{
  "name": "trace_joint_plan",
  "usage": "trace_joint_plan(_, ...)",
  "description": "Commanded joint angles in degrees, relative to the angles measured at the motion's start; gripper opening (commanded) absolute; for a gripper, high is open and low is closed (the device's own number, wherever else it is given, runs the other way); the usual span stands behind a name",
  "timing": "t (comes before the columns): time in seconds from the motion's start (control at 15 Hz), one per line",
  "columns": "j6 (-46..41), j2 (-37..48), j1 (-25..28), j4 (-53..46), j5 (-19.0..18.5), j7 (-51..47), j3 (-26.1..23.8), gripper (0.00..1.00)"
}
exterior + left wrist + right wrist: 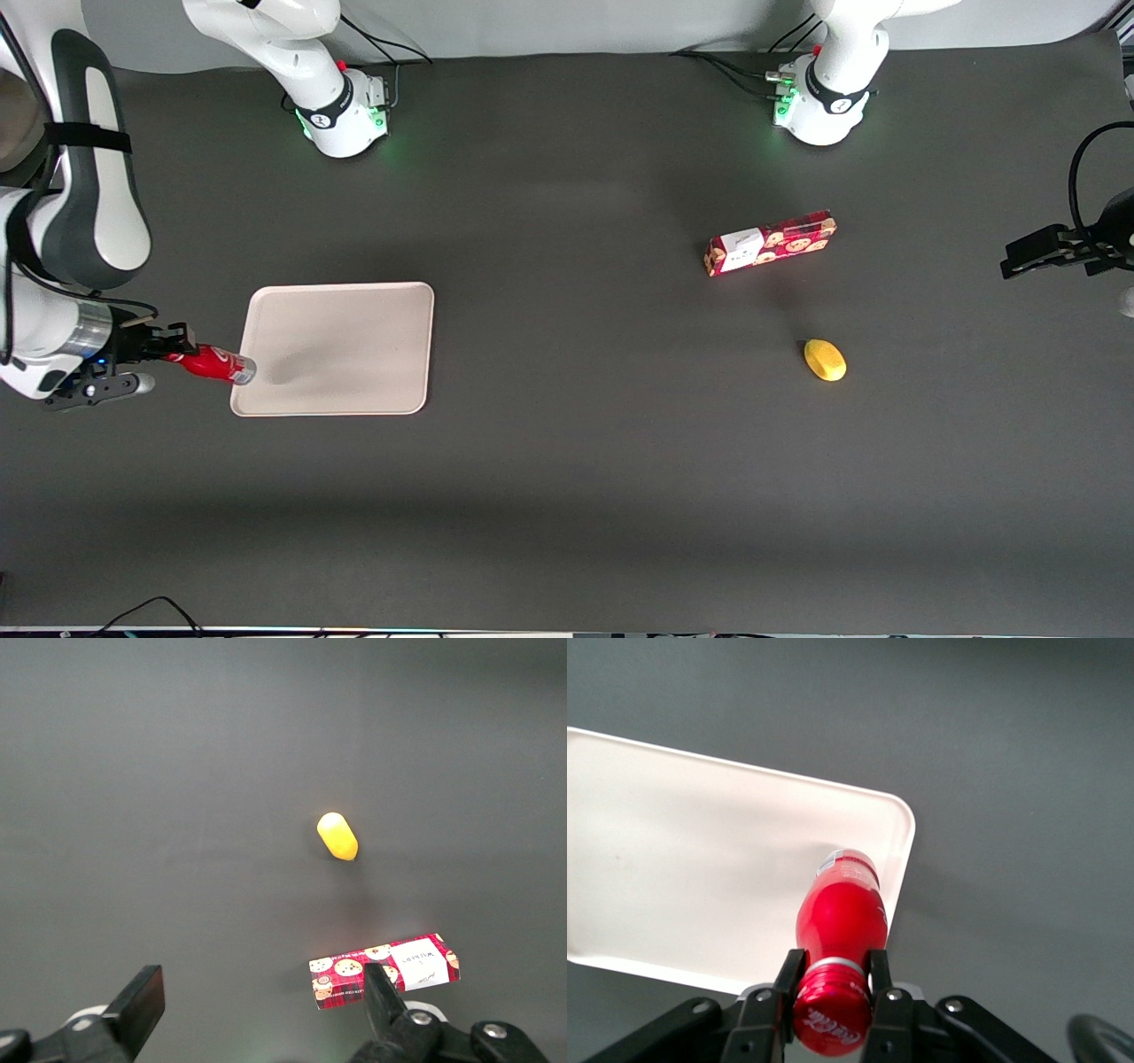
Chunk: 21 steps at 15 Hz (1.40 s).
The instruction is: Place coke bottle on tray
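Hand [833, 992] grips coke bottle [840, 912] cap, over tray [700, 868] edge.

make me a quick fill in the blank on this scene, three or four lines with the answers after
1. The claw is shut on the coke bottle at its ____ end.
2. The bottle's silvery base hangs over one edge of the ____.
3. The yellow fruit lies ____ to the front camera than the cookie box.
4. The bare middle of the tray holds ____ objects.

Missing words: cap; tray; nearer; no
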<state>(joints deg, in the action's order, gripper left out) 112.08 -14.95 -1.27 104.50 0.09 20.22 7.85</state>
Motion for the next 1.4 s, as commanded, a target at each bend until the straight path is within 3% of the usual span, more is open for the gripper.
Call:
trace_joint_plan(0.0, 4.1, 1.9, -0.1, 5.0, -0.6, -2.5, -0.3, 0.0)
trace_joint_plan(0.67, 8.9, -2.4, 0.1, 5.6, -0.5, -4.8, -0.2, 0.01)
trace_joint_plan(0.87, 8.9, -2.5, 0.3, 5.6, -0.6, -6.2, -0.2, 0.36)
trace_joint_plan(0.93, 8.9, -2.8, 0.3, 5.6, -0.5, -6.2, -0.2, 0.74)
trace_joint_plan(1.0, 8.9, -2.8, 0.3, 5.5, -0.4, -6.3, -0.2, 1.0)
trace_joint_plan(1.33, 8.1, 0.6, 0.2, 4.8, -0.3, -6.5, 0.0, 1.0)
